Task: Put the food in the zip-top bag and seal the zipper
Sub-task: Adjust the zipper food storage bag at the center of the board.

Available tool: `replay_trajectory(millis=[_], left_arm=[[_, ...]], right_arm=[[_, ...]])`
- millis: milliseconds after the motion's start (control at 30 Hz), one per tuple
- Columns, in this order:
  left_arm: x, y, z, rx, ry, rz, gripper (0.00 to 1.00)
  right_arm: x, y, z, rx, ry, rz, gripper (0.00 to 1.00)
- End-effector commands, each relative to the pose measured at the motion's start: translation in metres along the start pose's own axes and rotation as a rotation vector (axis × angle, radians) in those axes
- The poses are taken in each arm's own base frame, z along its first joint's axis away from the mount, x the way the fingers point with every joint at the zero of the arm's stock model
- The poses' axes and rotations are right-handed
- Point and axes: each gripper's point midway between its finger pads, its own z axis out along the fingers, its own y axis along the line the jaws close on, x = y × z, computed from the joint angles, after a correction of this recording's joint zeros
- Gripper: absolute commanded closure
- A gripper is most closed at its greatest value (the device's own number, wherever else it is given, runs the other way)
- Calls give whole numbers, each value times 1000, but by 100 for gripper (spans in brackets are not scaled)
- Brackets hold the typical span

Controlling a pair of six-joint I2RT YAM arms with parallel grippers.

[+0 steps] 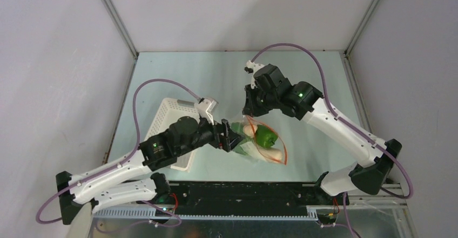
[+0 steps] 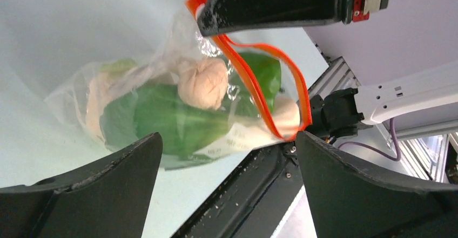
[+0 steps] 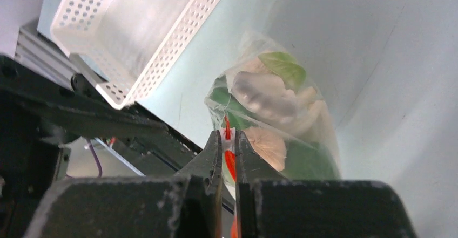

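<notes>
Left wrist | left gripper (image 2: pixel 227 151) spread wide, holding nothing | right gripper (image 3: pixel 229 141) pinched tight on zipper (image 2: pixel 258 89) | zip-top bag (image 1: pixel 260 143) between arms, food (image 2: pixel 178 116) inside, mouth gaping | risk: single pinch may drag bag; stalk at mouth could block the seal
</notes>
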Motion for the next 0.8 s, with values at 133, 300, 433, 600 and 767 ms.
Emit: replay_trajectory(millis=[133, 300, 433, 600, 767], left_arm=[[-2, 1, 11, -157, -9, -179, 0], [-11, -7, 26, -220, -22, -180, 0], [-10, -2, 29, -302, -19, -170, 0], [5, 39, 12, -540, 21, -101, 4], [25, 70, -14, -664, 35, -105, 3]], right_arm=[[-49, 12, -9, 109, -202, 171, 100], [-52, 11, -9, 159, -202, 190, 100], [-57, 7, -11, 195, -231, 203, 100], [-64, 3, -20, 204, -248, 202, 100], [-65, -9, -32, 208, -255, 220, 100]])
